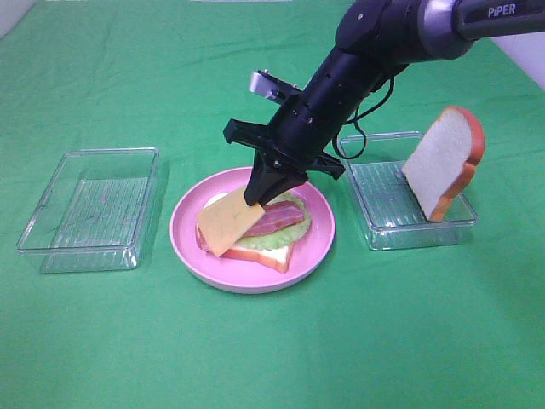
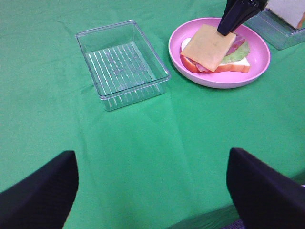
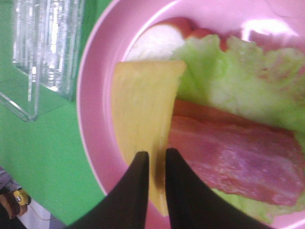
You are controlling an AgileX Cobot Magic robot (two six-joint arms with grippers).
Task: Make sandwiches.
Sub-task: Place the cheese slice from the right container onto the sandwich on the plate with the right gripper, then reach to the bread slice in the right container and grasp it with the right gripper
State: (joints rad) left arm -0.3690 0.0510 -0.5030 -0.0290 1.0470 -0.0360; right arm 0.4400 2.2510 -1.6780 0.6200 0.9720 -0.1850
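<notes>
The right hand [image 1: 254, 201] is low over the pink plate [image 1: 182, 228]. Its 2 fingers are almost closed, and they pinch 1 edge of the yellow cheese square [image 1: 226, 223]. The cheese hangs down from the hand on a slant. Its low end touches the stack on the plate, and its high end is in the fingers.

The stack is right under the hand. There is 1 bread slice [image 1: 255, 253] at the bottom, then the lettuce leaf [image 1: 271, 239], then the bacon strip [image 1: 278, 219]. The cheese runs from the hand toward the left side of the plate. It covers that side of the stack and sticks out a bit past the bread. The bacon shows just beside the fingers. I think the hand should lay the cheese flat, more over the middle, and then let go.

The other bread slice [image 1: 443, 162] leans up on its edge in the clear tray [image 1: 381, 232] on the right. The right arm is the nearer one to it. The left hand [image 2: 151, 157] is near the front edge of the green worktop [image 1: 272, 358]. It is wide open and holds nothing.
</notes>
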